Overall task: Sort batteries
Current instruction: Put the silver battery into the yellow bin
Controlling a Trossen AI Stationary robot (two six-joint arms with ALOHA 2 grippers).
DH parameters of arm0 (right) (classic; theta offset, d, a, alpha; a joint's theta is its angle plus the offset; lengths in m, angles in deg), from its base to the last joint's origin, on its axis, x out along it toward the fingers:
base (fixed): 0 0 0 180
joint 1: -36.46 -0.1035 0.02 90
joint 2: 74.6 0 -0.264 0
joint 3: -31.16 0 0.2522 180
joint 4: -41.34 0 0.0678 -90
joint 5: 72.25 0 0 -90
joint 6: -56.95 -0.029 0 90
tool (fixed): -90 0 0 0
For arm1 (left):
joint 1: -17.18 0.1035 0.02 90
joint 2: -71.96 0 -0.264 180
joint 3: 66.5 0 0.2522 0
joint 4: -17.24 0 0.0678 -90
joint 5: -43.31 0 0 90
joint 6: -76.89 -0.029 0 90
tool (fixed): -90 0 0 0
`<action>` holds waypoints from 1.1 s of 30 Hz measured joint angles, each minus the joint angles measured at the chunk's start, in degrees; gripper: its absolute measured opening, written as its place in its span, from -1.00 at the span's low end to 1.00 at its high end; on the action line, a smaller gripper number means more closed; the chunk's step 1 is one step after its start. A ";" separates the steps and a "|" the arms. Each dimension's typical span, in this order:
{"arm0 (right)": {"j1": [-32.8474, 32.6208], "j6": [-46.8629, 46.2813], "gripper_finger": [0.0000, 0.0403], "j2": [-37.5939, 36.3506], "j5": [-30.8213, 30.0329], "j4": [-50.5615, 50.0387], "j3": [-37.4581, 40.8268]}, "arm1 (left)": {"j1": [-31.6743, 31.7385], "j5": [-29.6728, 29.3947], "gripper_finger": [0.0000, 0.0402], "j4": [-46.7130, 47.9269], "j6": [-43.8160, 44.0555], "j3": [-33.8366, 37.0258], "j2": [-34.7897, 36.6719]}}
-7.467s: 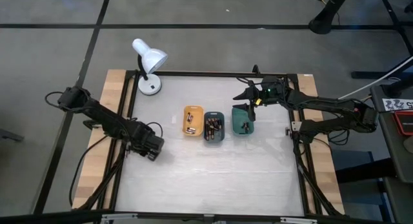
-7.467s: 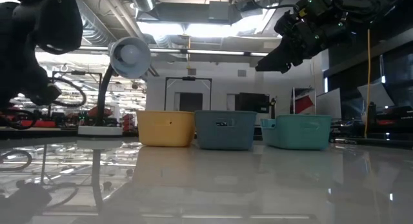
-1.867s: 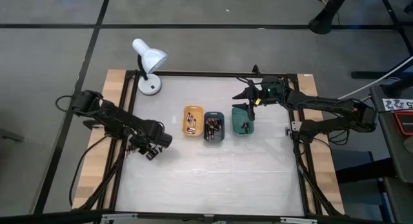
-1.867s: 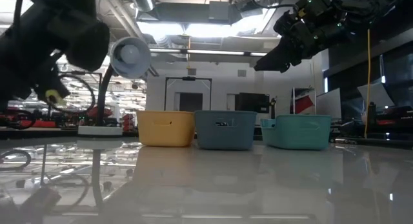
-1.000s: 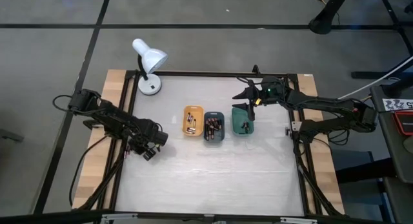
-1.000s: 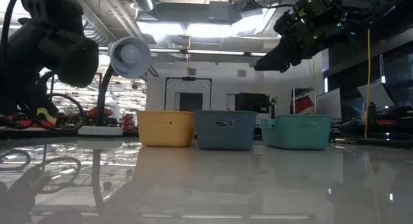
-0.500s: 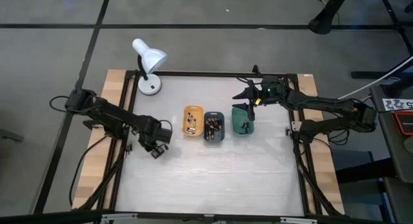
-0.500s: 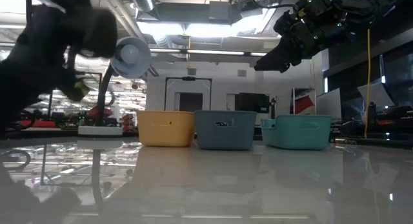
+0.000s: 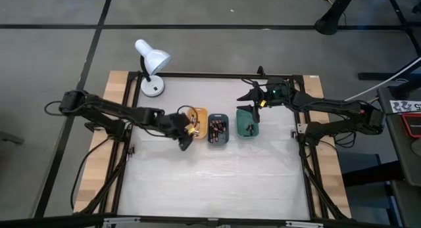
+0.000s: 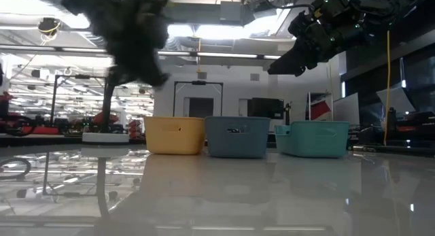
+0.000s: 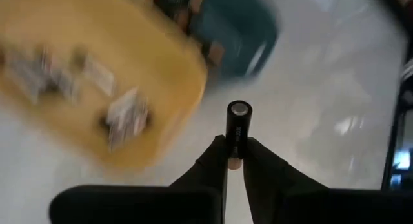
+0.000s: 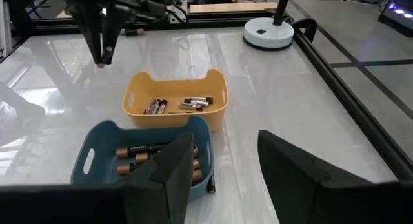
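Observation:
Three small trays stand in a row mid-table: orange point(image 9: 197, 122), dark teal point(image 9: 218, 130) and green point(image 9: 247, 121). Batteries lie loose in the orange tray point(image 12: 177, 104) and the teal tray point(image 12: 151, 152). My left gripper point(image 9: 186, 133) hangs over the orange tray's near left corner, shut on one dark battery point(image 11: 237, 124). My right gripper point(image 9: 252, 102) hovers above the green tray's far end, open point(image 12: 232, 179), with nothing between its fingers. My left gripper pinches the battery's lower end point(image 11: 235, 154) between its two fingertips. The battery stands across the fingers' line, one end toward the wrist camera and the copper end away from it. The fingers slant downward from the table's left. The battery is clear of the table and the trays.
A white desk lamp point(image 9: 151, 67) stands at the table's far left corner. The black frame rail point(image 9: 217, 75) runs around the table. Bare white tabletop point(image 9: 217, 182) lies nearer than the trays.
My left gripper has swung from the table's left part toward the right and far side, up to the orange tray's near left corner. It has risen well above the table and tipped from pointing down to a slant.

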 joint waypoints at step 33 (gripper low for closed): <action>9.75 -5.11 -0.14 -5.17 -24.33 -6.46 1.54 | 14.16 14.78 -0.81 -10.41 -33.51 -49.33 -50.42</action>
